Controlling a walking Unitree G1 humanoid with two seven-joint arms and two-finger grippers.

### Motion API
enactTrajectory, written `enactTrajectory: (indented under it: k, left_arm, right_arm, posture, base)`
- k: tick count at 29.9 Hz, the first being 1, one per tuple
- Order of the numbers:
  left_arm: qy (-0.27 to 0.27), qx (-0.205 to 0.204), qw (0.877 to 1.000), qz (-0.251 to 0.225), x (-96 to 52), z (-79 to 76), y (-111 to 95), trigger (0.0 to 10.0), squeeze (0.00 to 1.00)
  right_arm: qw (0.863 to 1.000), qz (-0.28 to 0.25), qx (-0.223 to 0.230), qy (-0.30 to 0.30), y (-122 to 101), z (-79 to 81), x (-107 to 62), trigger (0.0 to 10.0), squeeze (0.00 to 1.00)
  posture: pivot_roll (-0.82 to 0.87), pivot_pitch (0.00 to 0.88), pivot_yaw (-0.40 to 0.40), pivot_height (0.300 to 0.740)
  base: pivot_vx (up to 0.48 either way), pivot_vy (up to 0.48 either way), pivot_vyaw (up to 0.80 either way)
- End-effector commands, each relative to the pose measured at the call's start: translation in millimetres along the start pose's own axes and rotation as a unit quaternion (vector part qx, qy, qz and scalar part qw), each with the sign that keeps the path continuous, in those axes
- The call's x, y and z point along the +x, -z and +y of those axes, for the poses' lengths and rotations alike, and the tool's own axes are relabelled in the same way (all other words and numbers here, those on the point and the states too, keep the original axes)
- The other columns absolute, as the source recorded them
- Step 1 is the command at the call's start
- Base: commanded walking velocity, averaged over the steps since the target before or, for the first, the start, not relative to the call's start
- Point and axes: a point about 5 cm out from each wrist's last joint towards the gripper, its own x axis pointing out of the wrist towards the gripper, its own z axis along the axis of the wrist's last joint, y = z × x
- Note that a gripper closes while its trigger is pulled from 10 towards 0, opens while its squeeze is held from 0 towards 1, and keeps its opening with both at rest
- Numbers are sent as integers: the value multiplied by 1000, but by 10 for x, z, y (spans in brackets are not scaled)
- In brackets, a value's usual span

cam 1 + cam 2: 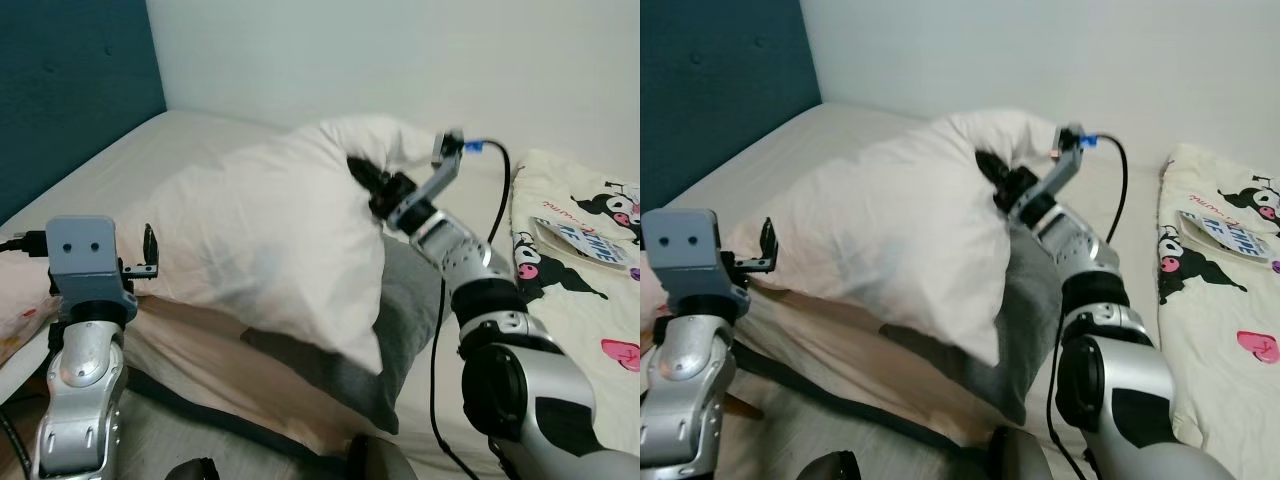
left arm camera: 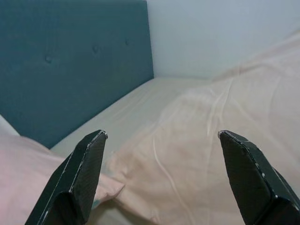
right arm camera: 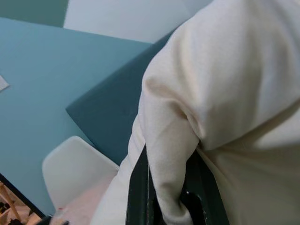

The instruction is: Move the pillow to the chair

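A big cream pillow (image 1: 260, 235) is raised off the bed, its lower corner hanging over a grey pillow (image 1: 405, 320). My right gripper (image 1: 365, 178) is shut on a fold at the pillow's upper right corner; the right wrist view shows the cloth pinched between its fingers (image 3: 138, 192). At the pillow's lower left edge my left gripper (image 1: 150, 255) stands open. In the left wrist view the left gripper (image 2: 161, 134) has its fingers wide apart, with cream fabric beyond them and nothing clamped. A white chair shell (image 3: 75, 164) shows beside the blue headboard (image 3: 108, 108).
The bed's blue headboard (image 1: 70, 90) rises at the left, a pale wall behind. A cream blanket with cartoon figures (image 1: 590, 290) covers the bed's right side, with a small printed packet (image 1: 580, 240) on it. My right arm's black cable (image 1: 495, 220) loops beside the pillow.
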Motion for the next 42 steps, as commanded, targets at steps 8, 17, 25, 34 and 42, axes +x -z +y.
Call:
enactTrajectory:
  k: [8, 17, 25, 34, 42]
  left_arm:
    - [11, -11, 999, 30, 41, -143, 92, 10000, 0]
    - [21, -11, 999, 25, 28, -224, 92, 10000, 0]
    - [33, -14, 999, 31, 23, -318, 116, 10000, 0]
    - [37, -4, 999, 34, -1, -328, 149, 10000, 0]
    - [39, 7, 999, 33, -20, -354, 178, 10000, 0]
  right_arm:
    - [993, -79, -16, -82, -380, 343, 120, 0, 0]
    - [984, -103, -19, -146, -474, 645, 173, 0, 0]
    - [981, -101, -19, -166, -435, 776, 197, 0, 0]
    - [979, -93, -7, -182, -346, 892, 213, 0, 0]
    - [974, -73, 10, -215, -187, 1053, 269, 0, 0]
  posture:
    - [27, 0, -122, 613]
    - [32, 0, -116, 637]
    - [33, 0, -112, 666]
    - [37, 0, -111, 695]
    - [37, 0, -111, 725]
  base:
    - [-457, 0, 0]
    - [0, 0, 0]
    - [0, 0, 0]
    - [0, 0, 0]
    - [0, 0, 0]
